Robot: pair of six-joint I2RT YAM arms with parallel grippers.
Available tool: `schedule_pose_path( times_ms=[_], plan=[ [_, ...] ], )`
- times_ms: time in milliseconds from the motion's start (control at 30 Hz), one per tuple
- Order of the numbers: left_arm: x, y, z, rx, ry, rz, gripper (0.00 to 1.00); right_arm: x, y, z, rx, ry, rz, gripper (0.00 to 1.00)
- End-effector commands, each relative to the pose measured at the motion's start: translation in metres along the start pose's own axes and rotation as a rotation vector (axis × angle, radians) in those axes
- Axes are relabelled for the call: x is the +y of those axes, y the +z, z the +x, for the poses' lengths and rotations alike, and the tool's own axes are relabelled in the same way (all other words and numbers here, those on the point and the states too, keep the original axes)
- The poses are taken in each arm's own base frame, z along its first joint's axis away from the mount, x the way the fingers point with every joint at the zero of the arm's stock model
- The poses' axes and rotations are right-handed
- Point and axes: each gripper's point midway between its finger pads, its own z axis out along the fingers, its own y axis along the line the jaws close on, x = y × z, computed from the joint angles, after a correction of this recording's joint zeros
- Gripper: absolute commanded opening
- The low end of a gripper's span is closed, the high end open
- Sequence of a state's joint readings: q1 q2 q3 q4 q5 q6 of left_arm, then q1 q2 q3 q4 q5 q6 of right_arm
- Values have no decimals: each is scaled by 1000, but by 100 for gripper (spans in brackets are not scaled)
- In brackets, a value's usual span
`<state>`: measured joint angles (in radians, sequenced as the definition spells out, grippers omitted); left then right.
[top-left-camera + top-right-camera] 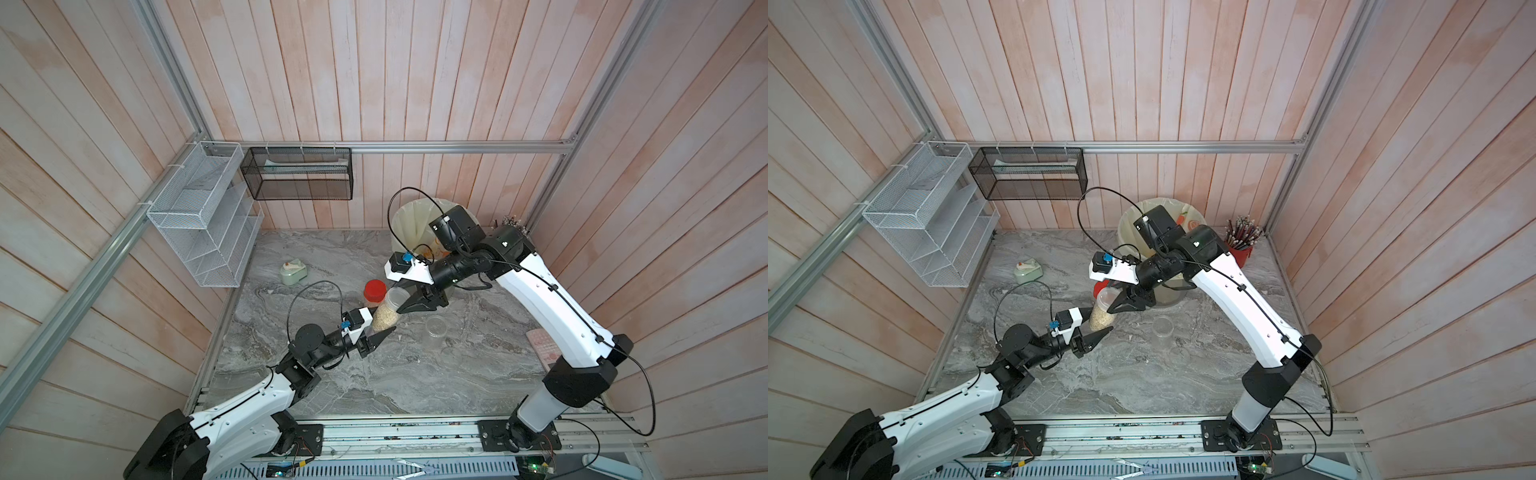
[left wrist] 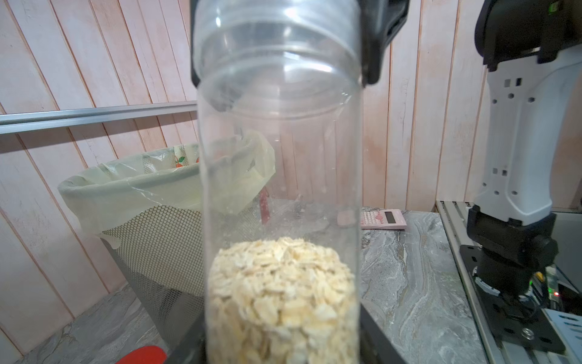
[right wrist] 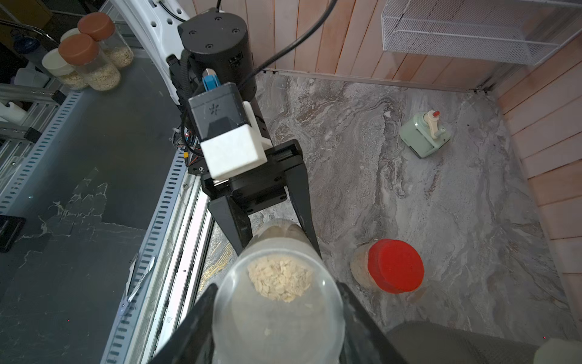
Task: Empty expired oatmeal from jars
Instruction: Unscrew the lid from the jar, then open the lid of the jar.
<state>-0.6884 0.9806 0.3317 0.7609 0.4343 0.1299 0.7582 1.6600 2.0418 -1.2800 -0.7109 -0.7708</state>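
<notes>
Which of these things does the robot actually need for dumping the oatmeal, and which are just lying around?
Part of the job: half-full jar, clear lid, oatmeal, red-lidded jar, empty jar, lined bin.
Just lying about: green sharpener, pink calculator, pencil cup, white wire rack.

- Clear-lidded jar [image 1: 384, 313]: a small transparent cylinder, lifted off the surface and tilted. Its clear lid [image 2: 274, 41] is on.
- Oatmeal [image 2: 280, 299]: pale beige flakes which fill about the lower half of this jar.
- Red-lidded jar [image 3: 393, 266]: it stands closed on the surface just behind the lifted jar, with beige flakes showing through its wall.
- Empty jar [image 1: 435, 330]: clear and upright on the surface, apart from the others. I cannot tell if it has a lid.
</notes>
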Motion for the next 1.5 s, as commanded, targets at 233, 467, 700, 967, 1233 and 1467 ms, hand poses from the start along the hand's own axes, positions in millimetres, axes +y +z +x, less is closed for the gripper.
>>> schedule_pose_path(
  times_ms=[233, 467, 700, 967, 1233, 1467],
  plan=[
    [-7, -2, 48, 143, -35, 32, 0, 31, -10, -28, -199, 6, -153, 38],
    [-1, -2, 49, 144, -29, 13, 0, 36, -9, -22, -210, 63, -144, 38],
    [0, -3, 50, 143, -30, 19, 0, 47, -12, -19, -232, 88, -166, 38],
    [1, -7, 50, 142, -44, 39, 0, 52, -13, -11, -212, 136, -184, 39],
    [5, -9, 49, 134, -41, 10, 0, 50, -7, -12, -216, 245, -233, 38],
    [3, -10, 44, 121, -52, 17, 0, 39, 0, 5, -183, 278, -135, 36]
  ],
)
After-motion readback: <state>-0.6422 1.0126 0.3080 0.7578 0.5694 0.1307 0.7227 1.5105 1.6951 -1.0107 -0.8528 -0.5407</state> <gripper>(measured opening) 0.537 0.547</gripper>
